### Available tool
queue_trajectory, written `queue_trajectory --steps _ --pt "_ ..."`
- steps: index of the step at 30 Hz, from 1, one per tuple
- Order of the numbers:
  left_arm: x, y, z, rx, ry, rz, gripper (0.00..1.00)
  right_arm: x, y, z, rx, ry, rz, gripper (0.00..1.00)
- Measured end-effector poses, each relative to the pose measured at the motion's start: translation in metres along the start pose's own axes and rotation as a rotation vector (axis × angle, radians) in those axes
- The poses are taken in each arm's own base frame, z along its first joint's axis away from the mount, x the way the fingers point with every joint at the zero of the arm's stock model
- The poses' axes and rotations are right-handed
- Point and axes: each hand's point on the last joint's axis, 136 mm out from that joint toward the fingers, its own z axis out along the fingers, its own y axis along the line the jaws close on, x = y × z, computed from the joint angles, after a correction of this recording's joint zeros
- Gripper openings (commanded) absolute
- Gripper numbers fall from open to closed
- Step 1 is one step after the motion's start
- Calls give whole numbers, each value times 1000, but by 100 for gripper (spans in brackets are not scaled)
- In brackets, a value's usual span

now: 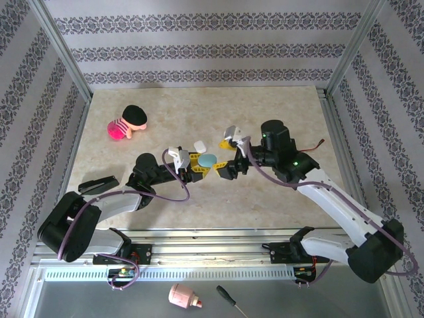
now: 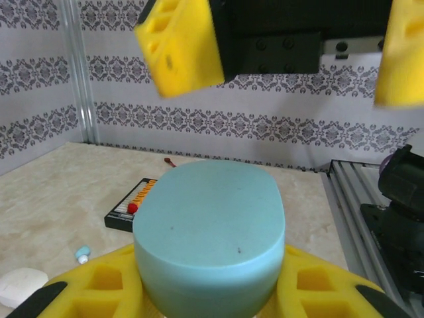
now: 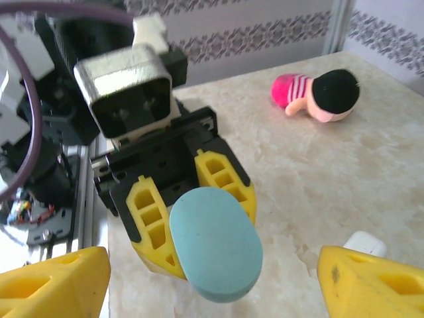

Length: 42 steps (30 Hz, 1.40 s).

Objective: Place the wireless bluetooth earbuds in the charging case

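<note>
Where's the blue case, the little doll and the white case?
blue case [image 3: 215, 245]: right wrist view, middle of its flat top.
doll [image 1: 119, 128]: top external view, on its pink striped body.
white case [image 1: 200, 146]: top external view, its middle.

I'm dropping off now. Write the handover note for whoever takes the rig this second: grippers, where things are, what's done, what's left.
Left gripper: shut on the pale blue charging case, which faces the right arm; its lid looks closed.
Right gripper: open and empty, fingers spread wide, just in front of the case.
On the table: one pale blue earbud, near a white case.
Done: the blue case is gripped. No bud is seen in it.
Left: open the case, pick up the buds and seat them.
</note>
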Motion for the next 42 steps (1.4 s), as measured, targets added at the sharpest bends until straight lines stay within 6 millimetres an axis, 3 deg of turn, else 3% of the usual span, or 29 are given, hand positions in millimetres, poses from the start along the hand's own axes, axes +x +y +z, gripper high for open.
queue_trajectory --steps 4,9,30,38,42 --pt "-1 -5 -3 16 1 -9 32 16 -1 17 -23 66 -24 81" --pt "1 -8 -3 30 5 -23 32 24 -9 22 0 97 -31 81" --pt "4 -6 -5 23 11 -48 32 16 -20 18 34 84 19 78" --pt "5 -9 -6 44 14 -50 32 8 -36 15 84 59 23 79" --pt "5 -10 -6 49 14 -50 32 7 -29 16 48 54 -4 80"
